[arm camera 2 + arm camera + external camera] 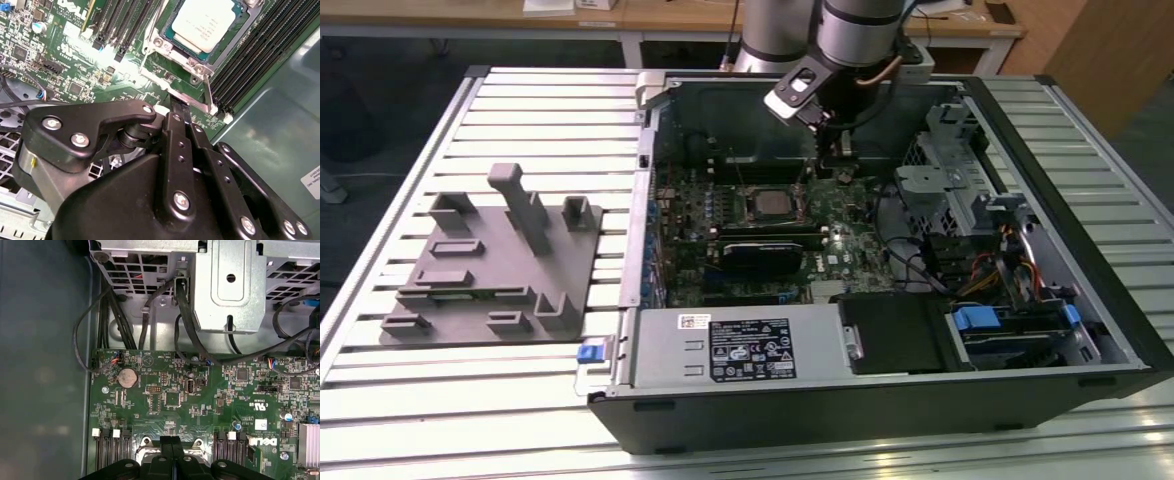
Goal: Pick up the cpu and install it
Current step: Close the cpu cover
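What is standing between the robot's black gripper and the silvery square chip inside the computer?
Nothing visible. The silvery-white square cpu already lies in its metal-framed socket on the green motherboard, top uncovered. The black gripper, closed, hangs just beside that socket.

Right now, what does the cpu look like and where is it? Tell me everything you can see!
The cpu is a small flat square with a silvery-white metal top, faint print on it and a thin greenish edge. It lies flat in its socket on the green motherboard, with a metal frame around it. The end effector is beside that frame with its fingers shut, and it is not holding the cpu.
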{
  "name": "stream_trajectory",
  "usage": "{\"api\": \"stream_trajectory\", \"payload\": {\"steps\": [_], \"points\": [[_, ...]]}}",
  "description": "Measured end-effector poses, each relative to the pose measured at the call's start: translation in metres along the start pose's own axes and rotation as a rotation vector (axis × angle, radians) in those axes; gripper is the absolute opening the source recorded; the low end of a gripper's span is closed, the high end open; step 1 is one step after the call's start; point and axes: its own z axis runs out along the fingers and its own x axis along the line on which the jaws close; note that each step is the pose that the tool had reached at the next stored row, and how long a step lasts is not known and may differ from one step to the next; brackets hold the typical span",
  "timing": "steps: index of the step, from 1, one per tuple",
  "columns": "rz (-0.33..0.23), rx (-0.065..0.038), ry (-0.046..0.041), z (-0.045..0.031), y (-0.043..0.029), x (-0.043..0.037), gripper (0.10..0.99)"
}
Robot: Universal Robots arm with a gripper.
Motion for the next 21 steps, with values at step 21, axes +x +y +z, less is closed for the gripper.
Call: {"api": "stream_trajectory", "payload": {"steps": [21], "points": [[0.000,0.000,0.0000,0.0004,-0.0124,0.0002,0.106]]}}
